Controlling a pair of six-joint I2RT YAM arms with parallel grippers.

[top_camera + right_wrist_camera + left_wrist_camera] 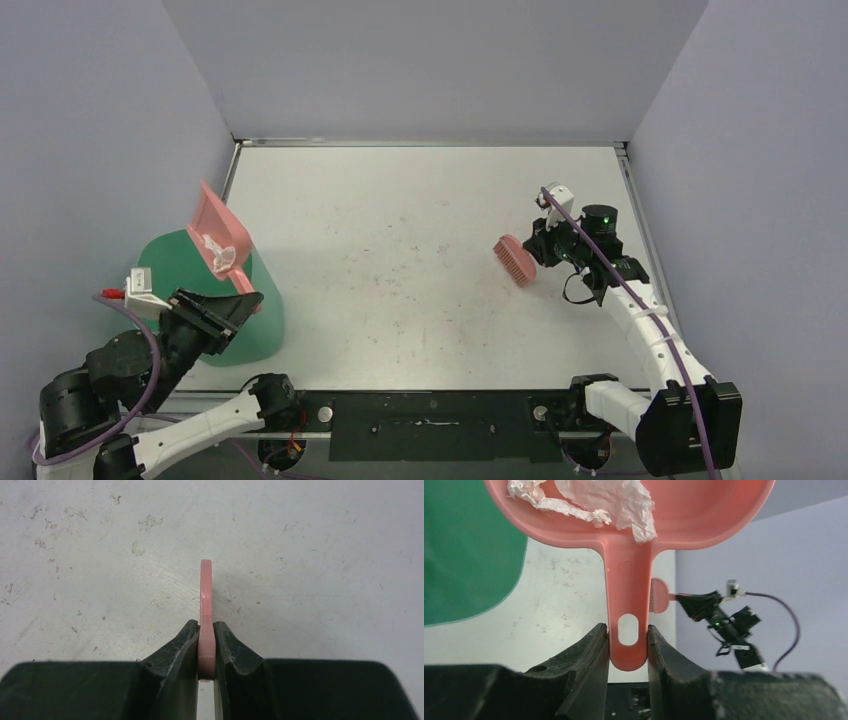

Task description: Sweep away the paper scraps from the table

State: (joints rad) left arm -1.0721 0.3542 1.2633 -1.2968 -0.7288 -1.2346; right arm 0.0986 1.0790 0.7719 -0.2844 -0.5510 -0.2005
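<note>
The left gripper is clamped on the handle of a pink dustpan. White paper scraps lie in the pan just ahead of it, near a green bin. The right gripper pinches a pink brush over the desk. Tipping the pan off-centre could spill scraps beside the bin.

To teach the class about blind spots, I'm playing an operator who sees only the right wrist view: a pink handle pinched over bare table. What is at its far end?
Observer: A pink hand brush. The top view shows the right gripper holding it over the right side of the table.
Operator: What is the left arm doing?
Observer: The left gripper is shut on the handle of a pink dustpan, which is tilted above the green bin.
Operator: Is the pan empty?
Observer: No. In the left wrist view, crumpled white paper scraps lie in it.
</note>
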